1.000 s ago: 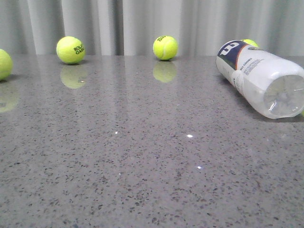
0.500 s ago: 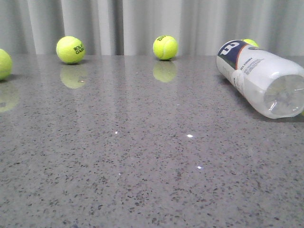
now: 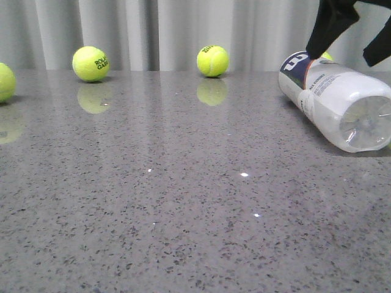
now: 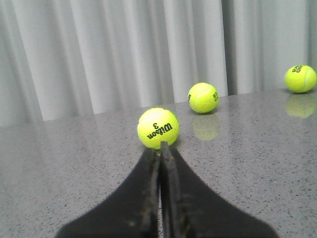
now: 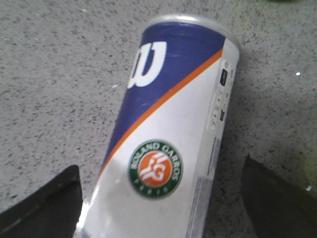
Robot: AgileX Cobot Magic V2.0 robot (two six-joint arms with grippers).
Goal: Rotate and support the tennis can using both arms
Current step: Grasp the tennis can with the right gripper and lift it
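The tennis can (image 3: 333, 101) lies on its side at the right of the grey table, clear bottom toward the camera, navy end toward the curtain. My right gripper (image 3: 349, 44) hangs open just above it, one finger over each side. In the right wrist view the can (image 5: 168, 144) shows its white "W", orange stripe and red-green emblem, and lies between the two spread fingers (image 5: 44, 203), not touched. My left gripper (image 4: 160, 148) is shut and empty, low over the table, pointing at a tennis ball (image 4: 158, 128). It is out of the front view.
Tennis balls sit along the back of the table (image 3: 183, 201): one at the left edge (image 3: 5, 82), one further right (image 3: 90, 63), one in the middle (image 3: 212, 61), one behind the can (image 3: 324, 55). A grey curtain (image 3: 183, 30) closes the back.
My right gripper has come down into the front view above the can, fingers spread. The can and the balls have not moved.
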